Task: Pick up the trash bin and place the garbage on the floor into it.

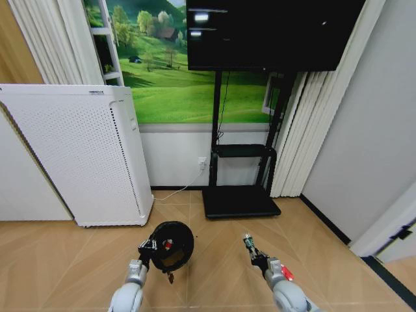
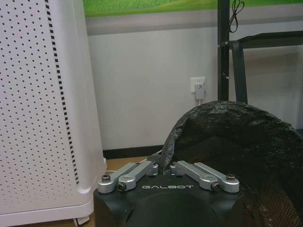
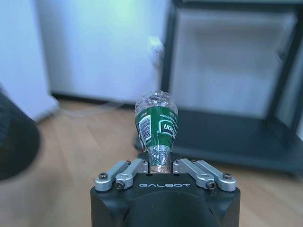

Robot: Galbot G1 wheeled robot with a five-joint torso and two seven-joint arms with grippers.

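Black round mesh trash bin (image 1: 171, 246) hangs from the left pincer (image 1: 147, 247), clamped on its rim; the right pincer (image 1: 249, 246) grips a green-labelled plastic bottle (image 3: 156, 124) (mid-carry). Next: bottle over bin.

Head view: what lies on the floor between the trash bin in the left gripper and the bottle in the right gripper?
Nothing: in the head view, bare wooden floor separates the trash bin, held by the left gripper, from the bottle in the right gripper.

Black GALBOT-marked wrist housings, silver screwed linkage bars, grey forearms, red litter on the floor beside the right one
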